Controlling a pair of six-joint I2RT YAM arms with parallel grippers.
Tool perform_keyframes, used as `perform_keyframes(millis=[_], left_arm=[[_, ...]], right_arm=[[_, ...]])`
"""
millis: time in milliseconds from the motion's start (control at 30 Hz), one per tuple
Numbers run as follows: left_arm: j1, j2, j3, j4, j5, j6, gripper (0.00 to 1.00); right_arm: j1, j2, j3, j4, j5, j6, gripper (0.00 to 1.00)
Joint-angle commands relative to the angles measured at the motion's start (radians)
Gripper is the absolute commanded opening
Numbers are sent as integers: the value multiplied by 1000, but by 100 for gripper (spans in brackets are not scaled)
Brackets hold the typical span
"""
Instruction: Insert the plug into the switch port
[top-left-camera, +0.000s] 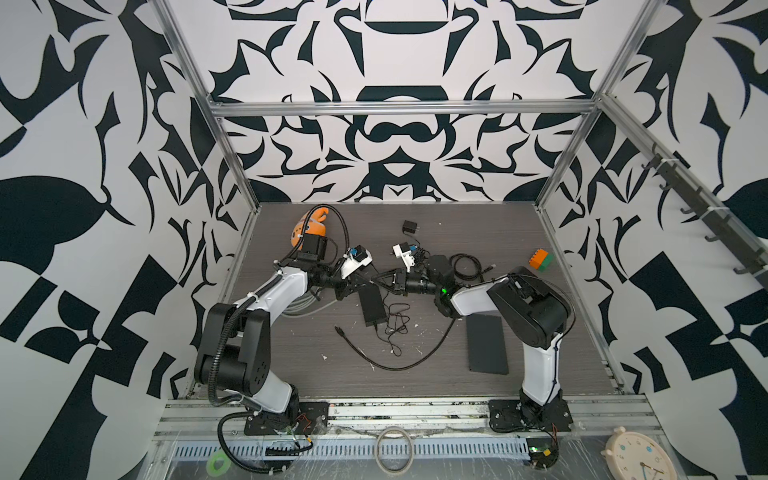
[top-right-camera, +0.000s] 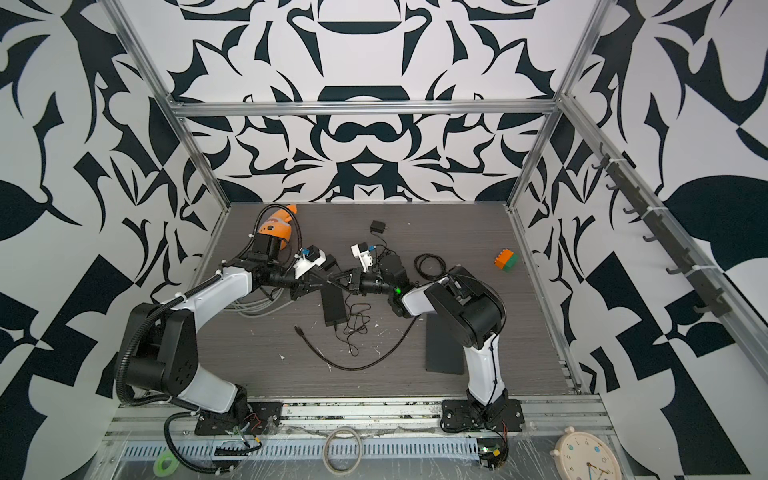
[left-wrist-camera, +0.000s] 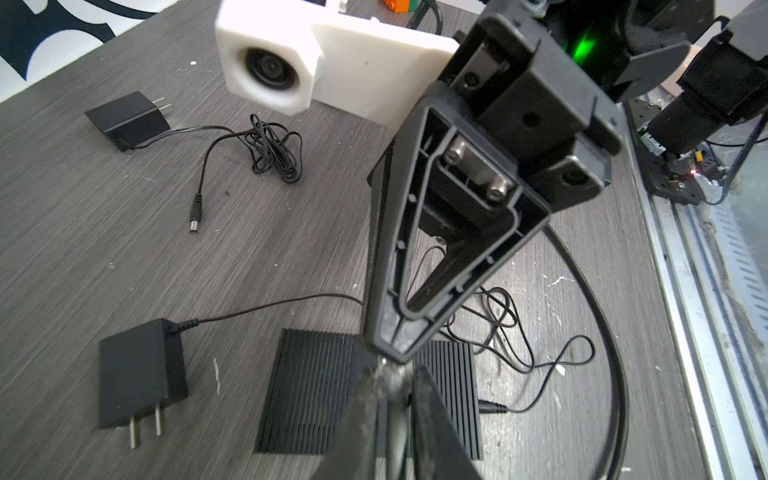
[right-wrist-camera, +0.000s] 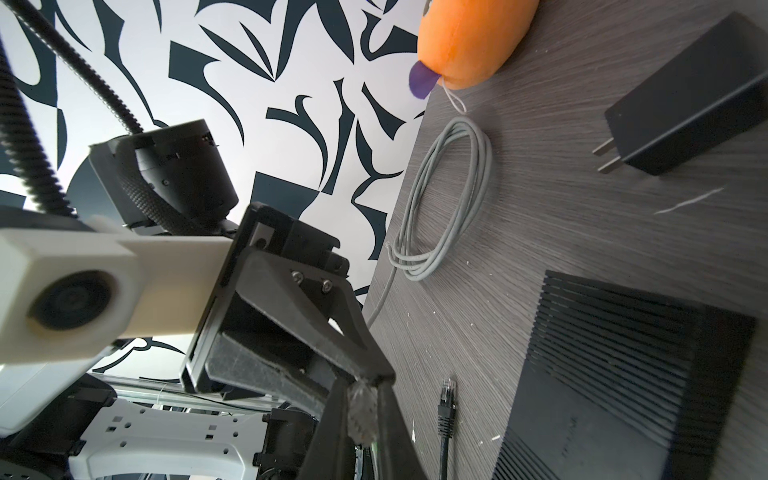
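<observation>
Tools are meeting above the switch (left-wrist-camera: 307, 390)
The right tool (right-wrist-camera: 363, 386) is clamping the plug (right-wrist-camera: 362, 415); whether the left tool (left-wrist-camera: 395, 382) is gripping is unclear; opposed tugging could twist it loose.

Left hand (top-left-camera: 368, 283) and right hand (top-left-camera: 377, 282) pinched closed, tip to tip
</observation>
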Motion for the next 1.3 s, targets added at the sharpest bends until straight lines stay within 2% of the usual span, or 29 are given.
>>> perform_keyframes(millis=[0, 133, 267, 433, 533, 767, 1067, 1267], left_arm=[[6, 10, 17, -15, 29, 26, 11], [9, 7, 8, -8, 26, 26, 8], [9, 20, 19, -24, -28, 30, 7], [8, 50, 68, -136, -180, 98, 7], [0, 49, 77, -172, -241, 116, 6], [-59, 27, 48, -166, -374, 117, 6], [-62, 18, 61, -212, -328, 116, 6], [-62, -24, 43, -197, -224, 110, 6]], right_arm=[[14, -33, -3, 68, -38, -16, 2], [14, -33, -2, 66, -45, -20, 6], [4, -49, -5, 26, -49, -49, 29], [-75, -137, -30, -189, -5, -181, 40], [-109, -177, -20, -351, 30, -282, 40], [-112, -181, 33, -507, 62, -373, 41], [-56, -192, 81, -643, 46, -529, 41], [-39, -177, 108, -665, 36, -524, 41]])
